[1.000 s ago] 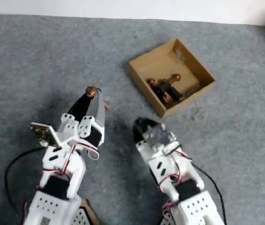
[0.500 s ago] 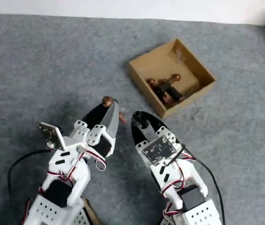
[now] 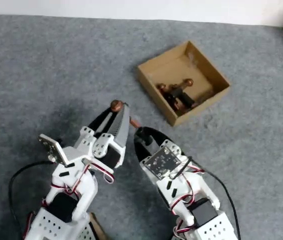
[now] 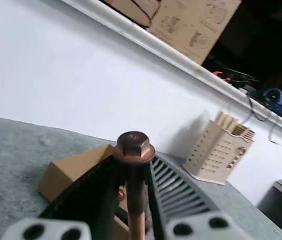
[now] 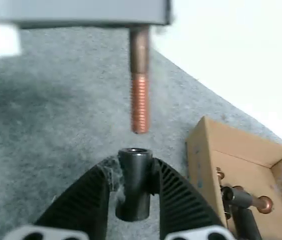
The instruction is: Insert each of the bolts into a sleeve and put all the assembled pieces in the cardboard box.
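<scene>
My left gripper (image 3: 119,114) is shut on a copper bolt (image 4: 133,175), its hex head (image 3: 116,105) above the fingers and its threaded end (image 5: 140,107) sticking out below. My right gripper (image 3: 142,138) is shut on a black sleeve (image 5: 134,181) held upright, its open mouth just under the bolt's tip with a small gap between them. The cardboard box (image 3: 154,81) sits at the back right and holds several assembled bolt-and-sleeve pieces (image 3: 177,94). In the right wrist view the box (image 5: 215,150) lies beside the sleeve.
Grey carpet (image 3: 56,65) covers the table, with a white wall along the far edge. A beige slotted holder (image 4: 220,150) stands against the wall beyond the box. A black cable (image 3: 18,172) loops beside the left arm's base.
The left gripper carried the bolt rightward, toward the right gripper. The right gripper swung left and turned until its sleeve sat under the bolt's tip.
</scene>
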Action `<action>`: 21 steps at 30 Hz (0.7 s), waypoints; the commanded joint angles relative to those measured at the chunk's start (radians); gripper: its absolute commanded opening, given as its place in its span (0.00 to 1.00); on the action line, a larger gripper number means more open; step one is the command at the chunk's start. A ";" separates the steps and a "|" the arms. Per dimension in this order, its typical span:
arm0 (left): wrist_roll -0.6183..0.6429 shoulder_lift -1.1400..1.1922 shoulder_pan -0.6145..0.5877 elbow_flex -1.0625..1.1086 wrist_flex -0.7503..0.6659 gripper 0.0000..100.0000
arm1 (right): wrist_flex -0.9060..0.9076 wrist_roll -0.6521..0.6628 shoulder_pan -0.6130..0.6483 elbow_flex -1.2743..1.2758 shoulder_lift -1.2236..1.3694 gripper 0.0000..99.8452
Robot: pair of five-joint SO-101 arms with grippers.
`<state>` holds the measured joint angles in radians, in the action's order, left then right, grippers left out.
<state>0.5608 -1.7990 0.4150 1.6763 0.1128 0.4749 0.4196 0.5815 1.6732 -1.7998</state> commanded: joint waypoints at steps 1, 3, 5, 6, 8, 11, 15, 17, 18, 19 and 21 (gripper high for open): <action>0.008 -0.025 0.050 0.019 -0.029 0.01 | -0.002 0.015 0.016 0.130 -0.015 0.00; 0.008 -0.025 0.051 0.019 -0.029 0.01 | -0.004 0.015 0.016 0.130 -0.015 0.00; 0.008 -0.025 0.045 0.019 -0.028 0.01 | -0.005 0.015 0.016 0.130 -0.016 0.00; 0.008 -0.025 0.045 0.019 -0.028 0.01 | -0.005 0.015 0.016 0.130 -0.016 0.00; 0.008 -0.025 0.045 0.019 -0.026 0.01 | -0.007 0.015 0.016 0.130 -0.016 0.00; 0.006 -0.025 0.044 0.019 -0.025 0.01 | -0.007 0.015 0.015 0.130 -0.016 0.00; 0.006 -0.025 0.042 0.019 0.020 0.01 | -0.016 0.015 0.015 0.130 -0.016 0.00; 0.006 -0.025 0.042 0.019 0.029 0.01 | -0.039 0.014 0.015 0.130 -0.016 0.00; 0.006 -0.025 0.042 0.019 0.029 0.01 | -0.045 0.012 0.015 0.130 -0.016 0.00; 0.006 -0.025 0.036 0.019 0.029 0.01 | -0.048 0.011 0.015 0.130 -0.016 0.00; 0.008 -0.025 0.016 0.019 0.029 0.01 | -0.048 0.011 0.015 0.130 -0.016 0.00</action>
<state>0.5608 -1.8006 0.4473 1.6763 0.1419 0.4611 0.4212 0.5861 1.6732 -1.7998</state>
